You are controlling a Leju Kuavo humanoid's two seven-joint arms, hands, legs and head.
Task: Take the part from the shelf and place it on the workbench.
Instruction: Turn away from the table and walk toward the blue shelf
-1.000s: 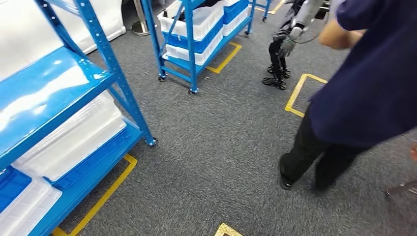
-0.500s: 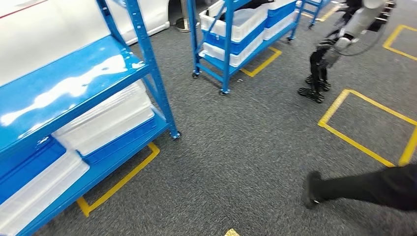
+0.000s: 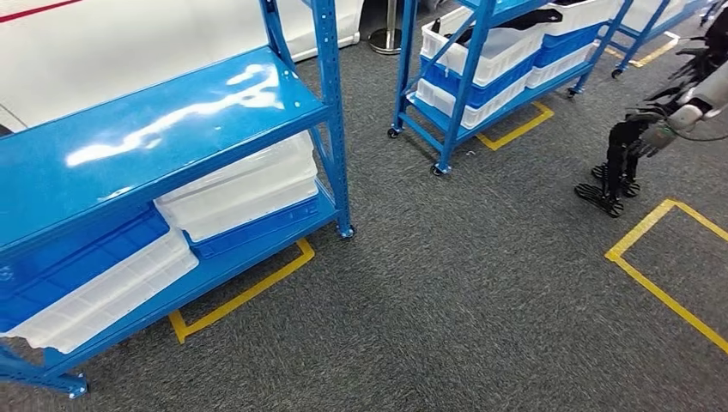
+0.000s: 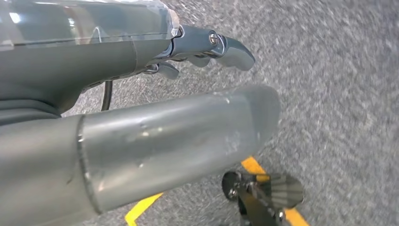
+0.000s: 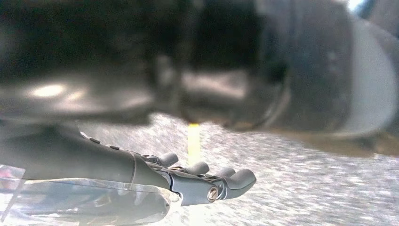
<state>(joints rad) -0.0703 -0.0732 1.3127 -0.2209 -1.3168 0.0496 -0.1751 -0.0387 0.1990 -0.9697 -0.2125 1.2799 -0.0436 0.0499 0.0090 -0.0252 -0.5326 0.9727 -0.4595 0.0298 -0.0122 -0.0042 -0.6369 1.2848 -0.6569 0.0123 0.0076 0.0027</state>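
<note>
With the left hand [image 4: 207, 47] and right hand [image 5: 207, 181] both hanging empty, fingers loosely extended, above the grey carpet floor [image 3: 446, 292], and the blue steel shelf [image 3: 172, 120] near, the part cannot be identified; pickup and counter placement remain

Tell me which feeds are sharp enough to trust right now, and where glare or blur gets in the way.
Head view: sharp overall, with white glare streaks on the near blue shelf top. Left wrist view: left hand fairly crisp, the carpet behind it smeared. Right wrist view: right hand in focus, everything above it dark and blurred, a yellow floor line soft.
</note>
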